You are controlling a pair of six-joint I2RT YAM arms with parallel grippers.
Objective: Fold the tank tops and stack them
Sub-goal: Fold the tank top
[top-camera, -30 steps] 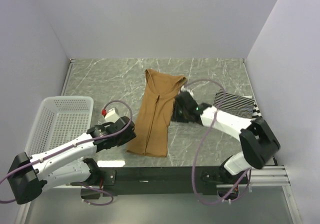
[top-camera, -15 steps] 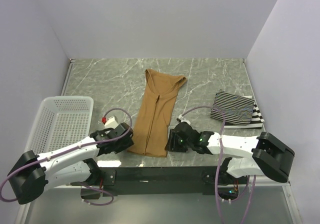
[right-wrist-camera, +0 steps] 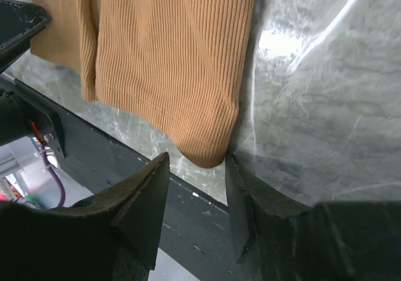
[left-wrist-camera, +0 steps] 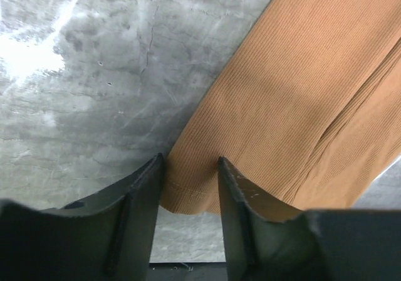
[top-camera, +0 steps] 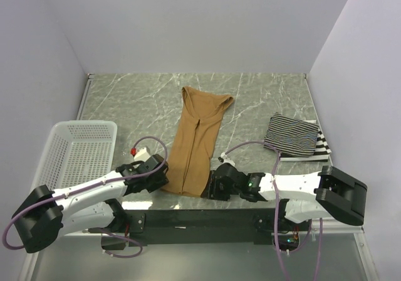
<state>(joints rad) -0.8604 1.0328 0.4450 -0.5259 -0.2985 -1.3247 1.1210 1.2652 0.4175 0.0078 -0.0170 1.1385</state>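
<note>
Tan-brown ribbed top [top-camera: 198,142] lies lengthwise in the middle of the tabletop [top-camera: 138,99], its hem toward the arms. The left jaws stand narrowly parted astride its near left hem corner, cloth between the fingers [left-wrist-camera: 145,218] but not clamped. The right jaws, likewise slightly apart, straddle the near right hem corner. Two striped tops [top-camera: 293,137] lie stacked at the right, a white basket [top-camera: 75,152] at the left.

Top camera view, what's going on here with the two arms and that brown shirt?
Both arms are at the tan-brown tank top, laid out flat in the middle of the table. The left gripper is open around its near left hem corner, the right gripper open around the near right corner; neither has closed yet. The striped tops lie stacked at the right.
</note>
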